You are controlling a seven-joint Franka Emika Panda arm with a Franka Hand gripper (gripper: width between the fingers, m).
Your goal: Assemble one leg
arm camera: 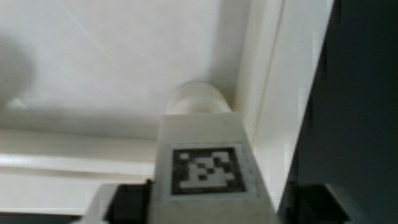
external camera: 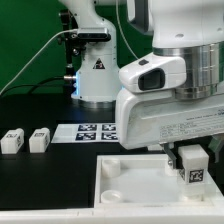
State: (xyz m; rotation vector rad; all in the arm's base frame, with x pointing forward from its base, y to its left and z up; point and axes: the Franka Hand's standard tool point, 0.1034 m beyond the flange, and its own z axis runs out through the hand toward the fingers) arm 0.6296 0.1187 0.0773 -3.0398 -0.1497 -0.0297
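Note:
My gripper (external camera: 189, 157) is closing on a white leg (external camera: 192, 171) with a black-and-white tag, upright over the near right corner of the large flat white panel (external camera: 128, 170). In the wrist view the leg (arm camera: 205, 150) runs from between my dark fingers (arm camera: 125, 205) down to a round corner socket (arm camera: 199, 97) in the panel (arm camera: 107, 70); its tip is at the socket. Two more legs (external camera: 12, 140) (external camera: 39, 139) lie on the black table at the exterior view's left.
The marker board (external camera: 92, 130) lies on the table behind the panel. The arm's white base (external camera: 95, 75) stands at the back. A second round socket (external camera: 113, 169) shows in the panel's left part. The panel's raised rim (arm camera: 267, 70) runs beside the leg.

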